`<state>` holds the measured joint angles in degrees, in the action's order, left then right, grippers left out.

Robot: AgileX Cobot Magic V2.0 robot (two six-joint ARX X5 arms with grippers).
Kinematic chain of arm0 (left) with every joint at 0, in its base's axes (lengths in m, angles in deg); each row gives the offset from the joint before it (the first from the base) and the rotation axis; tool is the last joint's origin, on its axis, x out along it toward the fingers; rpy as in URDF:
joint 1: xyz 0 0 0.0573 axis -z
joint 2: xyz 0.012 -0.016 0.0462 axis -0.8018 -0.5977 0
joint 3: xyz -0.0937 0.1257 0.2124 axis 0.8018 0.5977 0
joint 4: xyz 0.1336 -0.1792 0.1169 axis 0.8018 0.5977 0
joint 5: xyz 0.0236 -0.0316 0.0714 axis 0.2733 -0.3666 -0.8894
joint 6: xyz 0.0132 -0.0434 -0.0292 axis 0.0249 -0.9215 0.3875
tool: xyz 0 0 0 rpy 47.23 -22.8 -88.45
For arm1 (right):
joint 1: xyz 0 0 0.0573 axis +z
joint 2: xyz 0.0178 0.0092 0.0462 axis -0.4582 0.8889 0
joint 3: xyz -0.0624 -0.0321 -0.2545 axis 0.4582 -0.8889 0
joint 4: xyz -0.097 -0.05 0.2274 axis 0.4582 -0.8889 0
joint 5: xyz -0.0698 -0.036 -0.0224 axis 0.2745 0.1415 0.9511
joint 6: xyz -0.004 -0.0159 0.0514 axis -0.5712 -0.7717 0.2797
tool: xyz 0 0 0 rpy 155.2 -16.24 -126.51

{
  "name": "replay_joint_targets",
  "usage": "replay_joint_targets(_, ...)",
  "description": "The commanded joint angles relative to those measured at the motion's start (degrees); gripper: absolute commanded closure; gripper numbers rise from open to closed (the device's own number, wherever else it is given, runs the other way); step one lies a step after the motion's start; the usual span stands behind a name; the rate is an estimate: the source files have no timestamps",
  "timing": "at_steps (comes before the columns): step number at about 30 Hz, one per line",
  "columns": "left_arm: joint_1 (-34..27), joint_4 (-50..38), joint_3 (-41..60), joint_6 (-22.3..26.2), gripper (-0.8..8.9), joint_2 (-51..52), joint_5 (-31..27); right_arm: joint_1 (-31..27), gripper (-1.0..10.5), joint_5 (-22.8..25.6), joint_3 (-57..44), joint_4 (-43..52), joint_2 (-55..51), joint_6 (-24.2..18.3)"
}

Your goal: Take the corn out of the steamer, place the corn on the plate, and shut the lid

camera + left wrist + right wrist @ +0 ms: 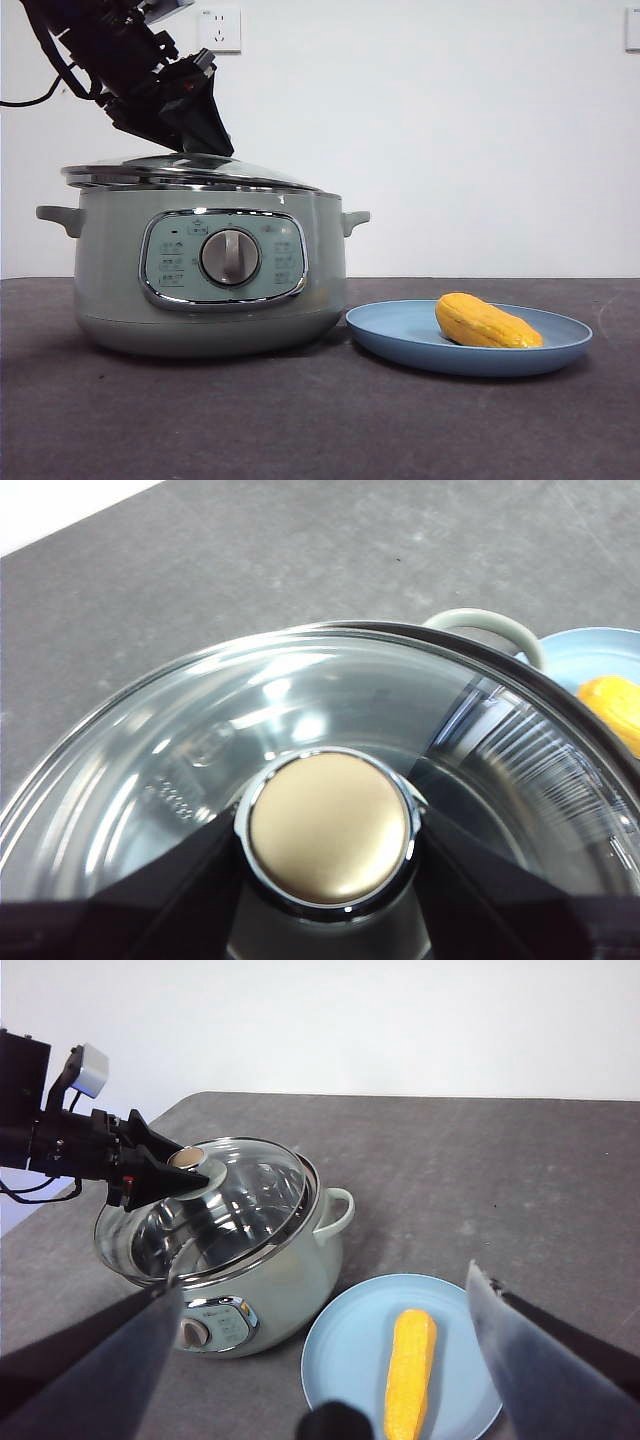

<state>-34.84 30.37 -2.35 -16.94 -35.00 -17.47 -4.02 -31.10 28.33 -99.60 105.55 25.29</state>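
Yellow corn (487,322) on plate (400,335) | lid (190,172) on steamer (120,290), left hand (205,135) gripping

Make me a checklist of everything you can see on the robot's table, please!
Surface: dark grey table, bare where visible.
Corn: lying on the plate.
Steamer: beside the plate, apart from it.
Lid: on the steamer, slightly tilted, not fully seated.
Clutter: nothing seen.
Left gripper: jaws closed around the lid's knob.
Right gripper: open, empty, raised above the plate.
Cables: black cable by the left arm.
Surroundings: white wall, wall socket.
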Motion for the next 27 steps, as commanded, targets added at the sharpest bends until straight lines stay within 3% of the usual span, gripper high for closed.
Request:
replay_joint_targets(1, 0.37, -0.92, -0.35, -0.24, 8.20, -0.13, 0.76, 0.11, 4.7, 0.11, -0.26, 0.33, 0.15, -0.24)
replay_joint_targets(27, 2.19, -2.14, -0.35, -1.51, 8.19, -4.31, 0.59, 0.11, 4.7, -0.04, -0.26, -0.57, 0.15, -0.22)
